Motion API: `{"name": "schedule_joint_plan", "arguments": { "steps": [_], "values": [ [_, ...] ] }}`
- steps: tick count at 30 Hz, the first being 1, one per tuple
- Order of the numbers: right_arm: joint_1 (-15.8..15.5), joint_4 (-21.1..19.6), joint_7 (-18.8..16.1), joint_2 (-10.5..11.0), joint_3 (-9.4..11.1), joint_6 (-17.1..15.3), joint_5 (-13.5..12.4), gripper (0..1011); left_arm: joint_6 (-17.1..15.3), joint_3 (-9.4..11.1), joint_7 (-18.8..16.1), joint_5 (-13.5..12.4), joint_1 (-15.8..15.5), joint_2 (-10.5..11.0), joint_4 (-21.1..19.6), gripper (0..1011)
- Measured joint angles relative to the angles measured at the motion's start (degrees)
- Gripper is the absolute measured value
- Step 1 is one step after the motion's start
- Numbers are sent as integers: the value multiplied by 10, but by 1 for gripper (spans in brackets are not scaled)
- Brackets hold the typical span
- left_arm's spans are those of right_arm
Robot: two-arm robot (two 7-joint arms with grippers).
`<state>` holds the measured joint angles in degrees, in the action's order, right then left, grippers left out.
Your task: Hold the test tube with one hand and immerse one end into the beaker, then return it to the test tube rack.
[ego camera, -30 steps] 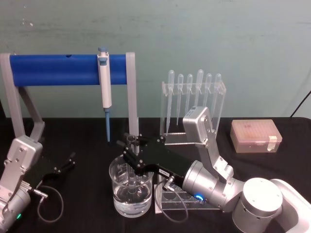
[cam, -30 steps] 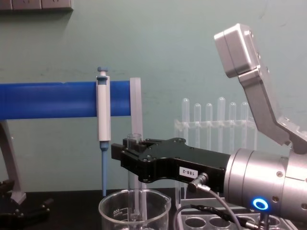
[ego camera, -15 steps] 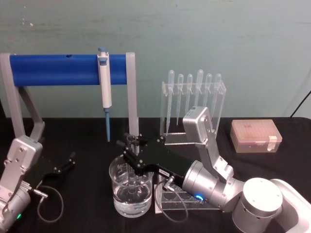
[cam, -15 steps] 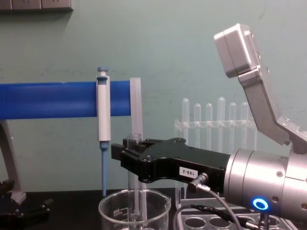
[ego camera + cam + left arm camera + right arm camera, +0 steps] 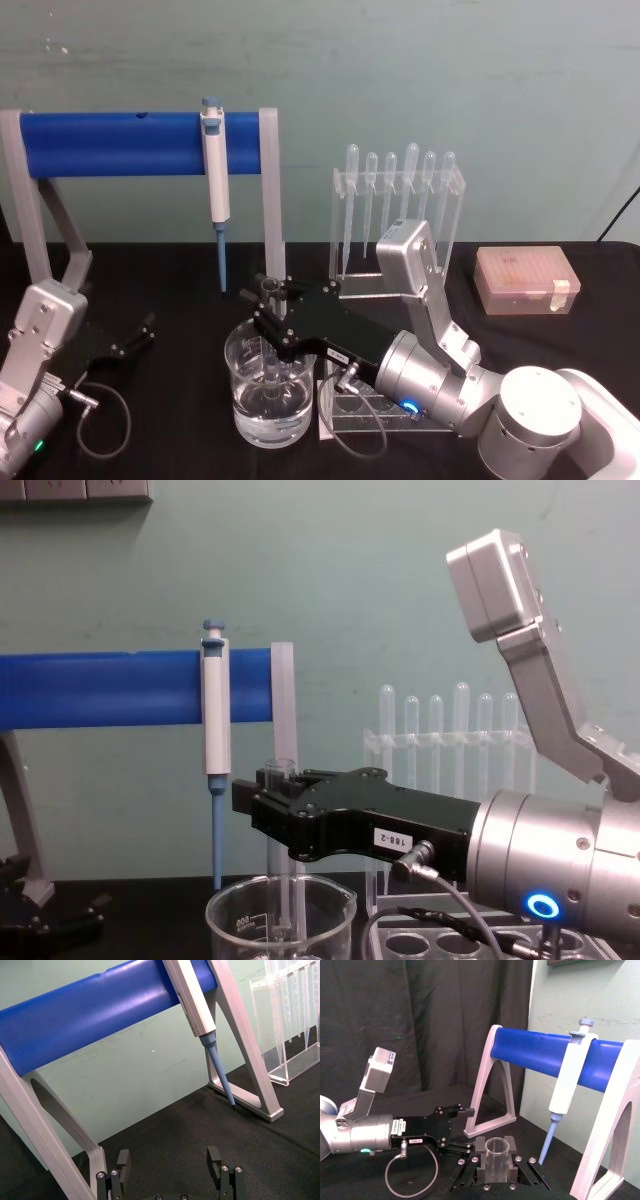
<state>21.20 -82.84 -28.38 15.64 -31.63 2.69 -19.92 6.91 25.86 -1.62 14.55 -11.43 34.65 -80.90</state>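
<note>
Right end effector point(image 5: 262, 798) clenched on test tube point(image 5: 281, 771), upright (rim up), bottom in beaker point(image 5: 232, 917), left end effector point(image 5: 169, 1167) released

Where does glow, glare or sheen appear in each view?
Chest view: a blue ring glows on the right gripper's wrist. Head view: the beaker's water shows bright highlights. Left wrist view: sheen along the blue bar. Right wrist view: green light by the left gripper.

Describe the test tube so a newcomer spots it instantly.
Start at the blue bar stand, then drop to the wide beaker in front of its right leg. The test tube stands upright in it, clamped by the right gripper. It's open-rimmed clear glass, thicker than the bulb-topped pipettes racked behind.
</note>
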Motion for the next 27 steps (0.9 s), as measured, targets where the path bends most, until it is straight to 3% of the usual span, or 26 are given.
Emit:
{"name": "schedule_joint_plan", "arguments": {
  "steps": [27],
  "values": [
    [0,0,0,0,0,0,0,224,0,0,0,0,0,0,0,1000]
  ]
}}
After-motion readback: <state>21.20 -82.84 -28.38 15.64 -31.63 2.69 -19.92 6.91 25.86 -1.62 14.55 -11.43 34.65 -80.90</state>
